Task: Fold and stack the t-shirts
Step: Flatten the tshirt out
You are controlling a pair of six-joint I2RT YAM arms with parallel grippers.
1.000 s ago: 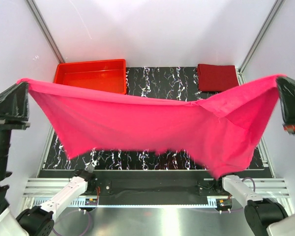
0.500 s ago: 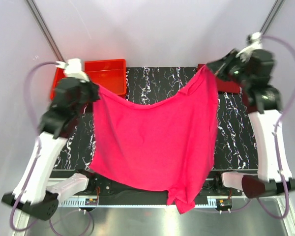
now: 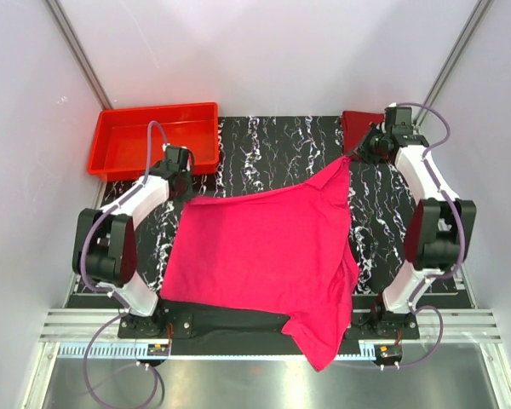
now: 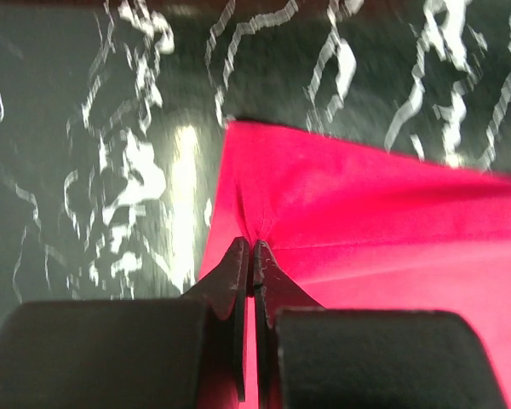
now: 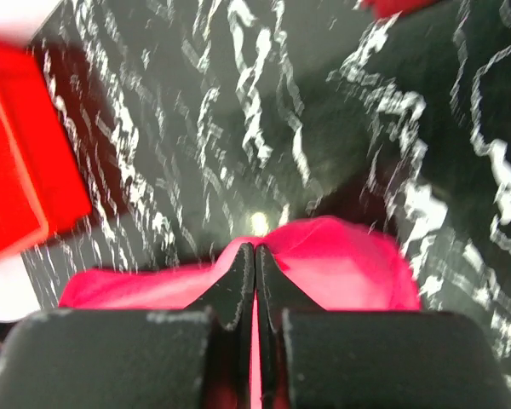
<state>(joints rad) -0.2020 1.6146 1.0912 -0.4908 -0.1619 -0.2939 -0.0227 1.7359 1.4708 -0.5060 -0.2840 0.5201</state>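
1. A second ago the pink t-shirt (image 3: 264,256) hung stretched high between both arms; half a second ago it was coming down; now it lies spread on the table (image 3: 272,145), front of the arms' bases.
2. The left gripper (image 4: 253,256) is pinched fully closed on the shirt's far-left corner; the cloth puckers into its tips, low over the surface.
3. The right gripper (image 5: 254,256) is likewise clamped tight on the far-right corner; the cloth peaks up there, near the folded maroon t-shirt (image 3: 353,128) at the far right.
4. The pink shirt covers the middle of the table; its near-right part hangs over the near edge; the red tray (image 3: 153,141) sits at the far left, apart from it.
5. Spreading looks nearly done; folding is not yet begun; the overhang and the bunched right side probably need straightening before a clean fold.
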